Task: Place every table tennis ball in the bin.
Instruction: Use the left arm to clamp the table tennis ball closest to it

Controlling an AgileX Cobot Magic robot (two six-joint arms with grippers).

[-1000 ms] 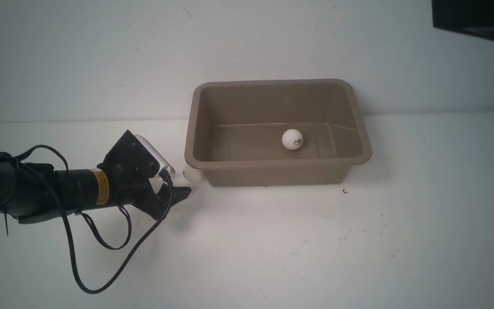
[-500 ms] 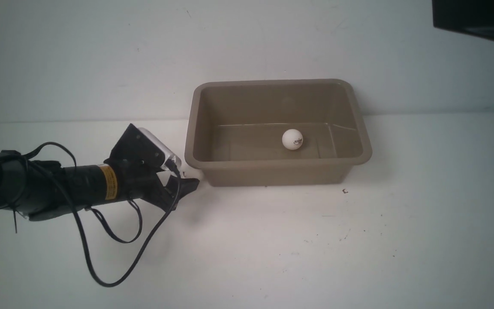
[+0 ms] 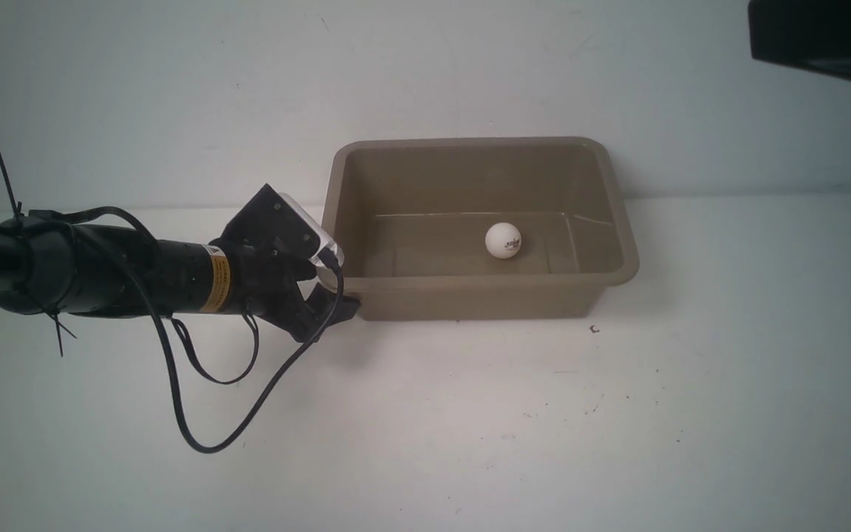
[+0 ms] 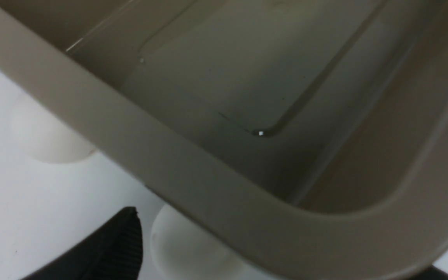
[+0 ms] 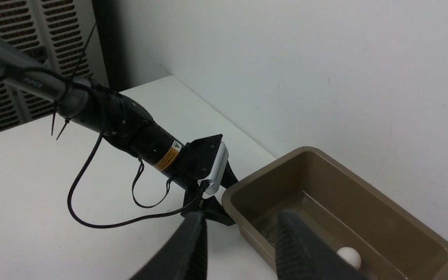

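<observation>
White plastic on a white table (image 3: 470,428), and that's the difficulty here. Two table tennis balls sit outside the bin (image 3: 484,287), tucked under the flared rim at its left end: the closer ball (image 4: 187,249) and the other ball (image 4: 49,136). Only the left wrist view shows them, because the arm hides them from the front. The logo ball (image 3: 504,240) is already in, resting on the bin floor.

The left gripper (image 3: 340,301) reaches in low from the left, right at the bin's near-left corner, jaws spread wide and holding nothing. One ribbed finger (image 4: 119,249) stands just beside the closer ball, which lies on the bin side of it, under the overhang. The second finger barely shows, so it's hard to call whether the ball or the rim corner sits in the gap. A sphere has no long axis, so the overhanging rim looks like what governs the approach.

The right gripper (image 5: 243,217) hangs high off to the right, well apart, fingers narrowly parted and empty. The left arm is far nearer, so this ball looks like its job.
</observation>
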